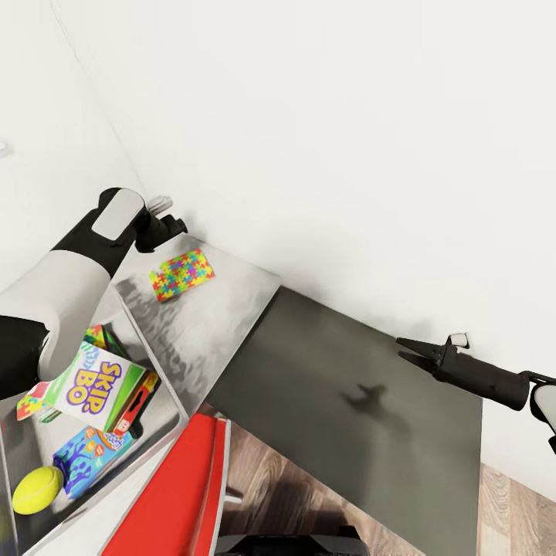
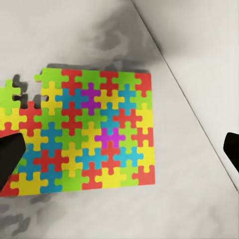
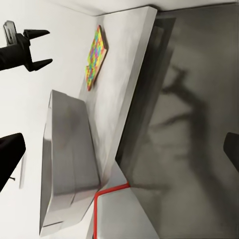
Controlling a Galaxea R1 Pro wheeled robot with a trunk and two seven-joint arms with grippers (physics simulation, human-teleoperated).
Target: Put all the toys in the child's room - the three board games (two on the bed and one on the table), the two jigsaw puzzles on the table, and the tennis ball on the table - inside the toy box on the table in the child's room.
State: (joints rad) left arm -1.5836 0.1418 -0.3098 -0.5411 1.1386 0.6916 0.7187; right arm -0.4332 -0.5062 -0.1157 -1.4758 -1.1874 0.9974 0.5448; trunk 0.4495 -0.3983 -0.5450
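**A:** Where did the last puzzle lie?

**B:** The thin flat box in bright multicolour puzzle-piece pattern point(image 1: 182, 274) lay flat on the light grey top of the bench point(image 1: 232, 309), near the white wall point(image 1: 347, 154) and outside the shallow light grey toy box point(image 1: 147, 332). The left gripper point(image 1: 171, 226) hung just above it, jaws released; in the left wrist view its dark fingertips point(image 2: 9, 157) stood wide apart on either side of the puzzle box point(image 2: 84, 137).

**A:** And what was in the tray?

**B:** The yellow-green-red box lettered "Skip-Bo" point(image 1: 96, 384) leaned on other boxes, with a second puzzle-patterned box point(image 1: 31, 401) showing under its edge. A blue printed game box point(image 1: 89, 455) lay lower, and the small yellow-green tennis ball point(image 1: 36, 489) sat just beside it.

**A:** The other arm?

**B:** The right gripper point(image 1: 415, 351) hovered over the dark grey section of the bench point(image 1: 371, 432), jaws released and holding nothing, its shadow on the surface below. A red panel point(image 1: 177, 494) stood against the bench's near edge, above the wood-plank floor point(image 1: 262, 471).
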